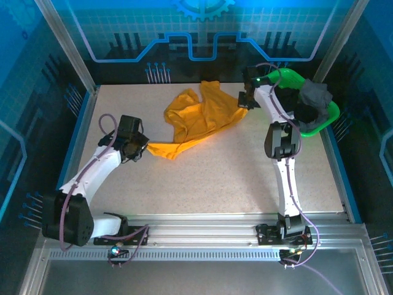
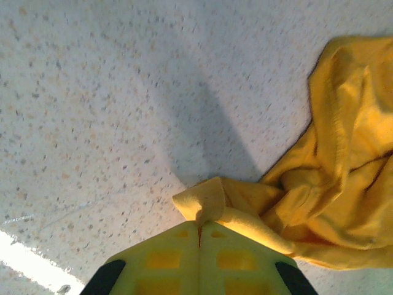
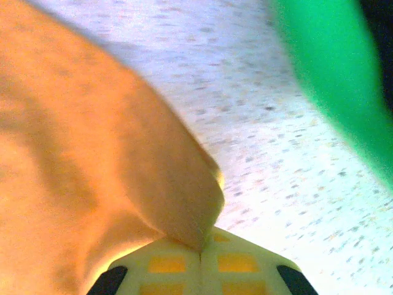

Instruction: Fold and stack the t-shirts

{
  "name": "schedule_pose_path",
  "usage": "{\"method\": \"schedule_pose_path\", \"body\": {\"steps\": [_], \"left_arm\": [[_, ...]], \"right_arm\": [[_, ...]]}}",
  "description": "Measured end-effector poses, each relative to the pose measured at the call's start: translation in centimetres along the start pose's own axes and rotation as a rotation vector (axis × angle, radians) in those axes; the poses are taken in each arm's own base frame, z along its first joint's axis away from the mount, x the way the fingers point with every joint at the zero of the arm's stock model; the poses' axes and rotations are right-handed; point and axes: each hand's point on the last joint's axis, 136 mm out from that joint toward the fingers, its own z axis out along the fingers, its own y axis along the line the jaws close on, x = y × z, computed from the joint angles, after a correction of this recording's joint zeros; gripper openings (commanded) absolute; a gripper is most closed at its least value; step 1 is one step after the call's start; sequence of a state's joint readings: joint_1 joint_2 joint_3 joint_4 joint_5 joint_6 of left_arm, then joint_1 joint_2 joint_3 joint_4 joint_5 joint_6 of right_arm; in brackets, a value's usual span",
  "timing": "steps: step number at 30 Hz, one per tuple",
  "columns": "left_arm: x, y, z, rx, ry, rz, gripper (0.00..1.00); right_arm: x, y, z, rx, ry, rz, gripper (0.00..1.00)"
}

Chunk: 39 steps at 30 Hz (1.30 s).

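An orange-yellow t-shirt (image 1: 198,117) lies crumpled across the middle back of the table, stretched between both arms. My left gripper (image 1: 142,149) is shut on its near left corner; in the left wrist view the cloth (image 2: 331,184) bunches out from the closed fingertips (image 2: 200,226). My right gripper (image 1: 244,100) is shut on the shirt's far right edge, and the right wrist view has the orange cloth (image 3: 92,160) pinched at the closed jaws (image 3: 201,247). Dark grey and black t-shirts (image 1: 314,98) are piled in the green basket.
The bright green plastic basket (image 1: 325,120) stands at the back right corner, its rim (image 3: 334,74) close to my right gripper. Blue rails edge the speckled table (image 1: 215,178) left and right. A metal rail runs along the near edge.
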<state>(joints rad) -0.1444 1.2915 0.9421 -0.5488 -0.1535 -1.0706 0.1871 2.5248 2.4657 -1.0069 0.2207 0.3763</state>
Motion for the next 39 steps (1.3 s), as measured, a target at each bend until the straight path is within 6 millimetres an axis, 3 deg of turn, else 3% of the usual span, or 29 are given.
{"method": "schedule_pose_path", "body": {"steps": [3,6,10,12,16,23,27,30,33,37,39], "left_arm": [[-2.3,-1.5,-1.1,0.044,-0.041,-0.036,0.0],[-5.3,-3.7,-3.1,0.113,-0.097,-0.08,0.0],[-9.3,-6.6,-7.0,0.235,-0.193,-0.132,0.0],[-11.1,-8.2,-10.0,0.318,-0.252,-0.151,0.0],[-13.8,-10.6,-16.6,0.484,-0.368,-0.19,0.0],[-16.2,-12.2,-29.9,0.741,-0.569,-0.227,0.0],[-16.5,-13.0,-35.5,0.853,-0.63,-0.229,0.0],[-16.8,-13.5,-37.3,0.889,-0.648,-0.228,0.0],[-17.5,-14.3,-36.3,0.873,-0.641,-0.229,0.0],[-19.2,-15.6,-31.1,0.783,-0.588,-0.227,0.0],[-20.3,-16.2,-27.0,0.721,-0.539,-0.226,0.0]], "right_arm": [[-0.1,3.3,-4.7,-0.049,-0.059,-0.035,0.0],[-1.5,5.6,-11.6,-0.13,-0.165,-0.022,0.0],[-3.7,5.1,-21.5,-0.234,-0.323,0.052,0.0],[-4.5,4.2,-26.3,-0.283,-0.403,0.092,0.0],[-4.4,3.2,-33.2,-0.359,-0.508,0.131,0.0],[-0.7,1.1,-41.9,-0.478,-0.628,0.168,0.0],[1.6,-0.3,-46.3,-0.564,-0.71,0.203,0.0],[1.8,-0.8,-48.4,-0.621,-0.755,0.225,0.0],[0.9,0.3,-48.4,-0.675,-0.755,0.221,0.0],[-1.4,2.8,-44.4,-0.711,-0.676,0.209,0.0],[-2.8,4.2,-41.4,-0.72,-0.617,0.205,0.0]]}}
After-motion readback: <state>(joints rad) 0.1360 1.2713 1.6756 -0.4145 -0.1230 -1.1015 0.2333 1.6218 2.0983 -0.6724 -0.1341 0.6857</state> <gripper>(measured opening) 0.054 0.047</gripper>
